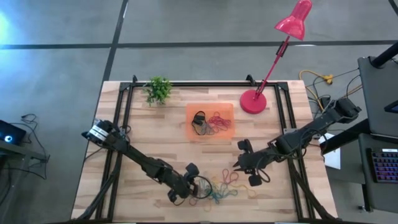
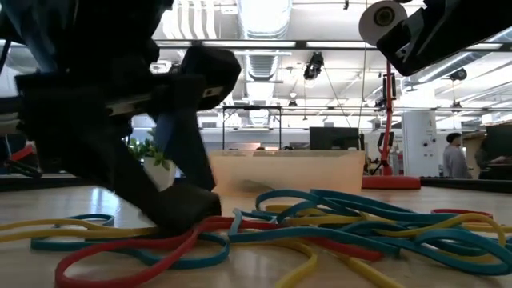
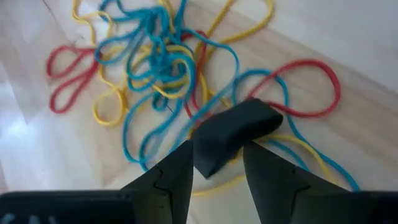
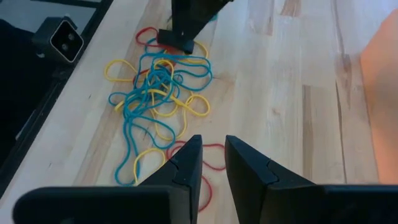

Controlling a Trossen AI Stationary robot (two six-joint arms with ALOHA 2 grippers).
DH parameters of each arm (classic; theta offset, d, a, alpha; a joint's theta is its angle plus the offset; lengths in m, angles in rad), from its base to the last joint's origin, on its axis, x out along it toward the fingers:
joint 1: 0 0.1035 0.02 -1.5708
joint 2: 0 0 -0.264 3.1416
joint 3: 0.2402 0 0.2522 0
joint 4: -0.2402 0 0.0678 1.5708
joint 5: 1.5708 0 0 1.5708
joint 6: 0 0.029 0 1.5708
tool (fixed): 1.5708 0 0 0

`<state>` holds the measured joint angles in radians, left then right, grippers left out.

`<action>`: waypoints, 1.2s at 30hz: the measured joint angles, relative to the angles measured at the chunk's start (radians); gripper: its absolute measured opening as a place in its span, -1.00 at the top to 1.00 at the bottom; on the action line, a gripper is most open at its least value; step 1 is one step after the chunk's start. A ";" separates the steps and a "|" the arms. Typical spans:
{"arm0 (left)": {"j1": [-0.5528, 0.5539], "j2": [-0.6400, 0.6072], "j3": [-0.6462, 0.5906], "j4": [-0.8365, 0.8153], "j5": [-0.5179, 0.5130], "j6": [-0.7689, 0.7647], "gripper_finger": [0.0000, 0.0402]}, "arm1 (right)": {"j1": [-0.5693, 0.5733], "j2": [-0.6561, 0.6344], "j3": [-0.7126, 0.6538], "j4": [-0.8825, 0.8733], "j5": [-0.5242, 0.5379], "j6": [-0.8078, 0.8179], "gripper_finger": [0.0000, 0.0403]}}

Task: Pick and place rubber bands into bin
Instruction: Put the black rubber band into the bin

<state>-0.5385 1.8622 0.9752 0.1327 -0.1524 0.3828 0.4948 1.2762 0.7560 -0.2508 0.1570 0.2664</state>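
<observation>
One light wooden plank table [image 1: 155, 143] carries the whole setup. Two dark arms reach in over it, the left from 8 o'clock and the right from 3 o'clock.

One red desk lamp [image 1: 267, 74] stands at 1 o'clock on a round base. One small green potted plant [image 1: 158, 90] sits at 11 o'clock.

One shallow rectangular translucent orange plastic bin [image 1: 227, 109] lies flat just above table centre, its long axis running 9 to 3 o'clock. Several bands, dark and red, already lie inside; an exact count cannot be made.

One loose tangle of thin elastic rubber bands [image 1: 230, 185] in blue, yellow and red lies at 6 o'clock, well apart from the bin. The pile's long axis runs 9 to 3 o'clock. The loops overlap too much to count.

The left gripper [image 1: 185, 190] sits at the 9 o'clock end of the tangle, fingers [image 3: 168, 180] apart and a fingertip touching the bands.

The right gripper [image 1: 239, 165] hovers between tangle and bin, fingers [image 4: 186, 165] parted by a narrow gap with nothing between them.
</observation>
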 joint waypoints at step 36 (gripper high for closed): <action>0.024 0.000 0.027 -0.003 0.044 -0.010 0.67 | 0.018 0.000 -0.042 0.029 0.001 0.048 0.72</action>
<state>-0.5149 1.8618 1.0019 0.1302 -0.1088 0.3733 0.5133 1.2763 0.7139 -0.2217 0.1581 0.3146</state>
